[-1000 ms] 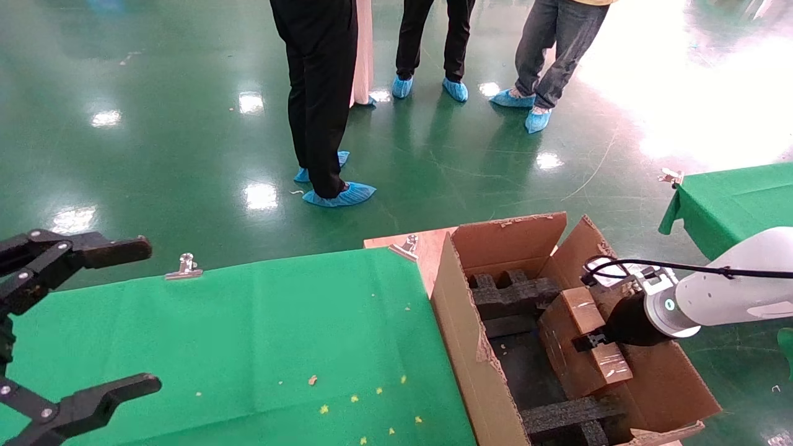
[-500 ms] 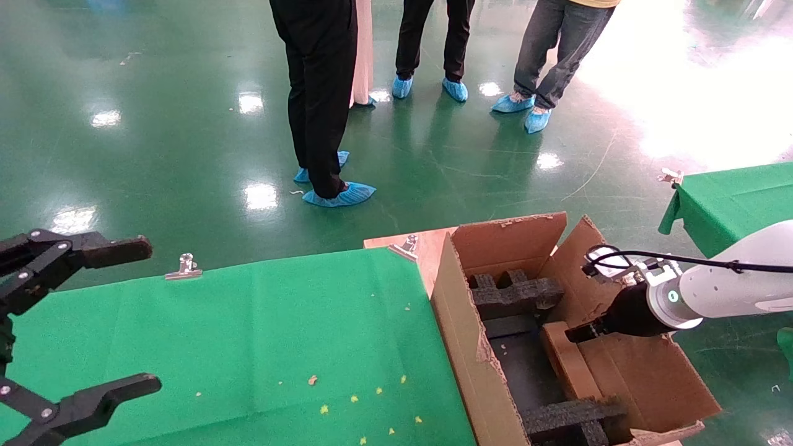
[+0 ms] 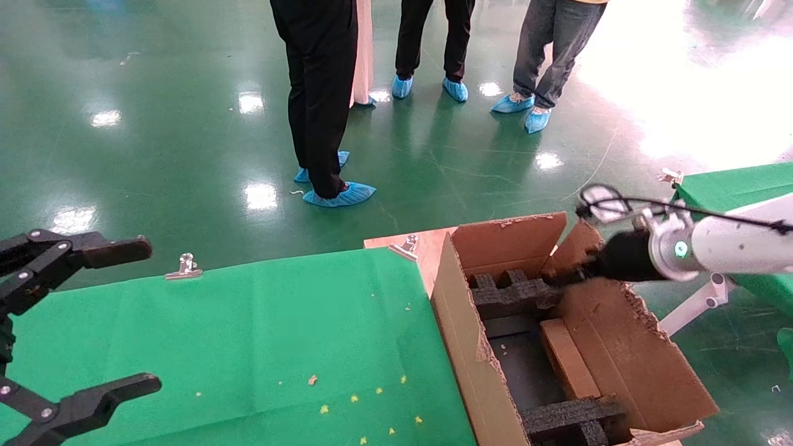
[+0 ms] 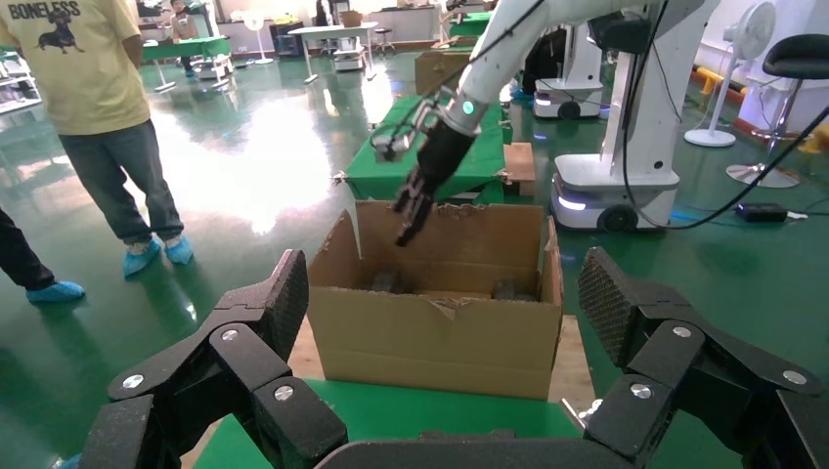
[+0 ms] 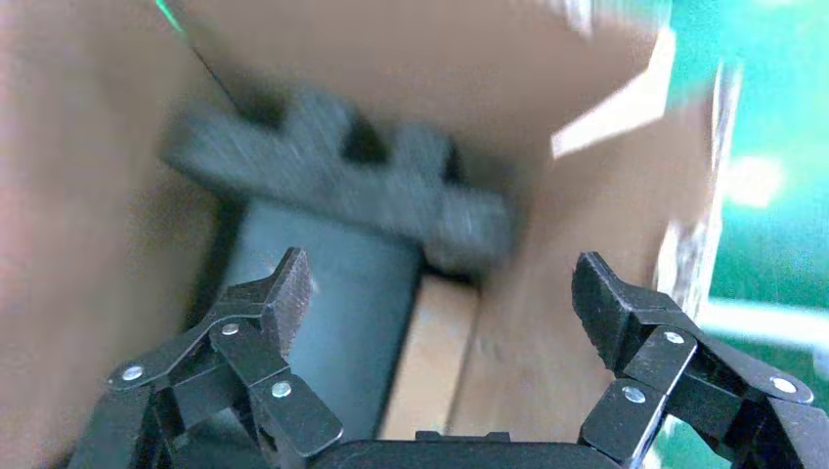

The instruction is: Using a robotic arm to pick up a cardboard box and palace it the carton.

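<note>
The cardboard box (image 3: 562, 359) stands on its edge inside the carton (image 3: 471, 353), leaning against the carton's right inner wall, with a black foam insert (image 3: 514, 296) beyond it at the far end and another foam insert (image 3: 570, 416) at the near end. In the right wrist view the box (image 5: 430, 357) shows as a light brown strip between the dark floor of the carton and the brown wall. Nothing holds the box. The right gripper (image 3: 567, 277) is above the far right part of the carton, near the far foam insert and the right flap (image 3: 638, 353), and it is apart from the box. Its fingers (image 5: 283, 293) are spread wide and empty. The right arm (image 3: 731, 241) is white, with a glowing teal ring, and it reaches in from the right side. The left gripper (image 3: 93, 322) hangs at the left edge of the green table (image 3: 248, 328), well apart from the carton, and it is also wide open with nothing between its fingers. Beyond the table, four people (image 3: 322, 93) stand on the shiny green floor (image 3: 155, 124) in blue shoe covers.
</note>
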